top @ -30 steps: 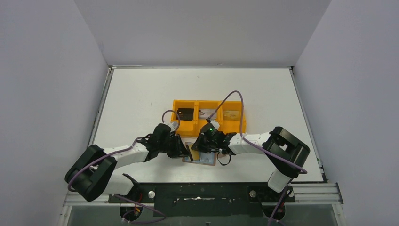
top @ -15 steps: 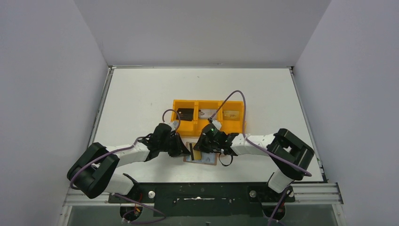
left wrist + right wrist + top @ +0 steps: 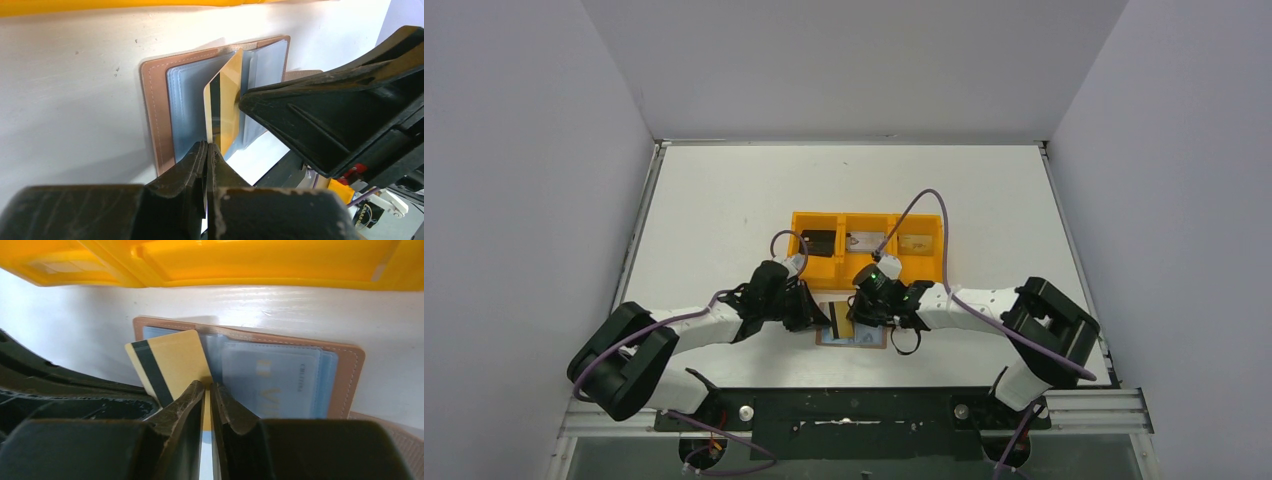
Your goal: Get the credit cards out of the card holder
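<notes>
Clearance matters here: the gold card [image 3: 227, 100] stands tilted over the open card holder [image 3: 152, 110], which lies on the counter [image 3: 724, 200] at 6 o'clock of the orange tray [image 3: 829, 272]. Your left fingers [image 3: 190, 167] are clamped on its corner; whether the nearly-closed right fingers [image 3: 180, 407] grip it I cannot tell. Draw it away along its own plane.

White table [image 3: 724, 200] — plain grey walls [image 3: 524, 150].

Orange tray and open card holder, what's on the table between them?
Nothing: the right wrist view shows bare white table between the orange tray and the card holder.
</notes>
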Robot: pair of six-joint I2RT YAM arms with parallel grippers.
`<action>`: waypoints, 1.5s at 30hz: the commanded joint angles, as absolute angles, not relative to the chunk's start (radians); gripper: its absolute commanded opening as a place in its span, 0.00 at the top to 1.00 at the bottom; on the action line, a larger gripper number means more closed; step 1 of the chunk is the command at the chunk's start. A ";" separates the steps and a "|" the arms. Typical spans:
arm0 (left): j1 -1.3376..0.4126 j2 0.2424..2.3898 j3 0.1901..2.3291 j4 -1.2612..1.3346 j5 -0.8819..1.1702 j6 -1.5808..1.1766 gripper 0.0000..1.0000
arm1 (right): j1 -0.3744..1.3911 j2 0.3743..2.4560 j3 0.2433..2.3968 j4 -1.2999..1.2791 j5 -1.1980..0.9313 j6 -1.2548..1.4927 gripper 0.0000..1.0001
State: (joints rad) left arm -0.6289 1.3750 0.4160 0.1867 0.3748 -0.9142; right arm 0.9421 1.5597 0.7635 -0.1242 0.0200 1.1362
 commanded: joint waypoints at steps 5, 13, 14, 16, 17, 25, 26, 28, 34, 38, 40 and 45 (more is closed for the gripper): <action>-0.631 1.388 0.453 0.247 0.397 -0.917 1.00 | 0.971 1.586 0.812 -0.153 0.091 1.136 0.78; -0.632 1.391 0.459 0.249 0.400 -0.921 1.00 | 0.951 1.554 0.676 0.084 -0.015 1.181 0.60; -0.632 1.391 0.459 0.251 0.401 -0.922 1.00 | 0.950 1.555 0.675 0.084 -0.015 1.184 0.60; -0.632 1.393 0.460 0.257 0.404 -0.925 1.00 | 0.951 1.554 0.668 0.098 -0.024 1.184 0.60; -0.632 1.395 0.462 0.261 0.406 -0.928 1.00 | 0.951 1.554 0.661 0.112 -0.033 1.186 0.61; -0.631 1.415 0.464 0.318 0.417 -0.965 0.88 | 0.944 1.551 0.618 0.178 -0.067 1.217 0.63; -0.632 1.417 0.467 0.314 0.414 -0.965 0.87 | 0.944 1.550 0.617 0.177 -0.067 1.217 0.64; -0.632 1.423 0.468 0.313 0.412 -0.966 0.85 | 0.941 1.549 0.617 0.176 -0.067 1.218 0.64; -0.632 1.418 0.469 0.297 0.398 -0.971 0.92 | 0.939 1.552 0.616 0.170 -0.067 1.224 0.64; -0.632 1.383 0.471 0.241 0.370 -0.949 1.00 | 0.937 1.524 0.627 0.154 -0.051 1.196 0.65; -0.631 1.334 0.469 0.200 0.344 -0.925 1.00 | 0.935 1.484 0.646 0.122 -0.026 1.155 0.63; -0.615 1.152 0.457 0.144 0.310 -0.901 1.00 | 0.909 1.335 0.676 0.070 0.011 1.052 0.53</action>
State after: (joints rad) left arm -0.6285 1.2938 0.4347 0.1646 0.3477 -0.9432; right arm 0.9321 1.4719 0.6239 0.0875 -0.0448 1.1530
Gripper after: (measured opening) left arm 0.014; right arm 0.429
